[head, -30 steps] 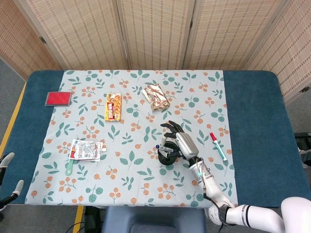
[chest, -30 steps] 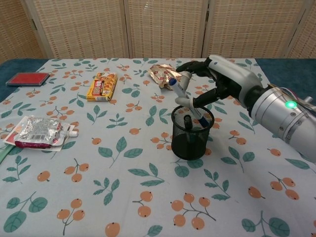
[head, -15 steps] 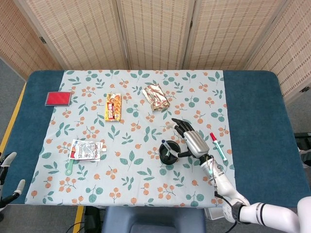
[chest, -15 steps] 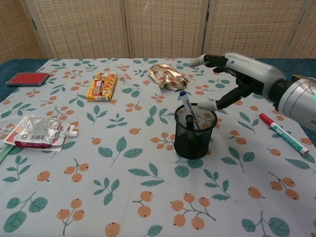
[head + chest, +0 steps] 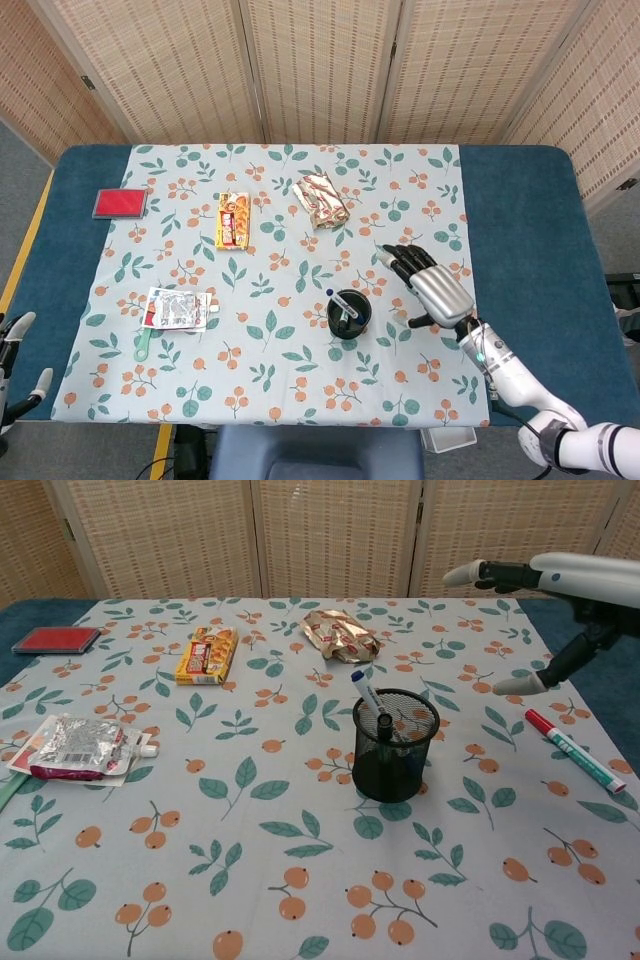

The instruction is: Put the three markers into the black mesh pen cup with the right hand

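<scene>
- The right hand (image 5: 545, 590) hangs spread and empty above the cloth, to the right of the black mesh pen cup (image 5: 394, 745) and over the red-capped marker (image 5: 573, 749), which lies flat near the cloth's right edge.
- In the head view the hand hides that marker entirely.
- Two markers already stand in the cup: a blue-capped marker (image 5: 366, 694) leaning out over the left rim, and a black-capped marker (image 5: 383, 723) lower inside. One of three is left.
- The left hand (image 5: 18, 352) shows only at the frame's lower left corner, too little to tell how its fingers lie.
- Risk: the marker is slim and round, so a finger landing off-centre would likely roll it toward the cloth edge.
- Risk: on the return, a low approach could knock the leaning blue-capped marker or tip the light cup.
- Against a second ago: the hand was then at the cup, pinching the blue-capped marker above the rim; it has since released it and drawn back to the right and up.
</scene>
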